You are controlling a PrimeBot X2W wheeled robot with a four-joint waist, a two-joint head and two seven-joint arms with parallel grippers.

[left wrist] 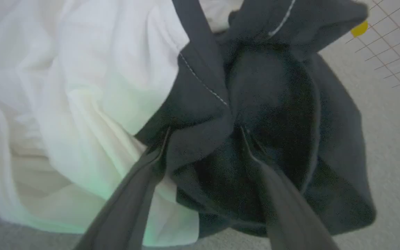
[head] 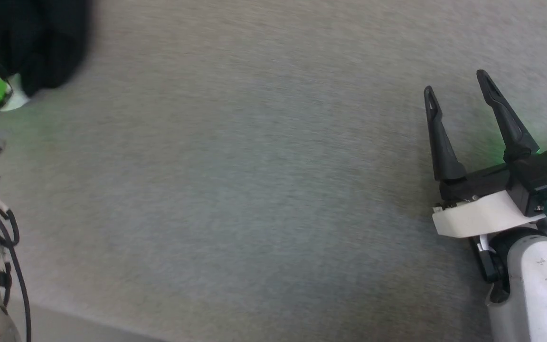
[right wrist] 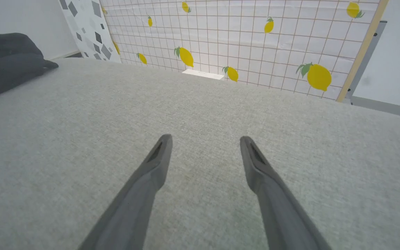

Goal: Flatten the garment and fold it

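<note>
From the head: right gripper [head: 455, 81] spread wide and empty over the grey cloth surface [head: 254, 190], well apart from the garment [head: 41, 42], a blurred black mass at the top left corner. From the left wrist: left gripper [left wrist: 205, 130] parted, fingers sunk into a bunched black fold beside the crumpled white body. From the right wrist: fingers apart, nothing between, garment a dark heap far left.

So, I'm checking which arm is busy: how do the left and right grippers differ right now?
The left gripper has its fingertips pushed into the black fabric of the garment, with cloth bunched between them. The right gripper has nothing between its fingers. The left is at the crumpled garment, while the right is over the bare grey surface, apart from the garment. Both have their jaws spread apart.
</note>
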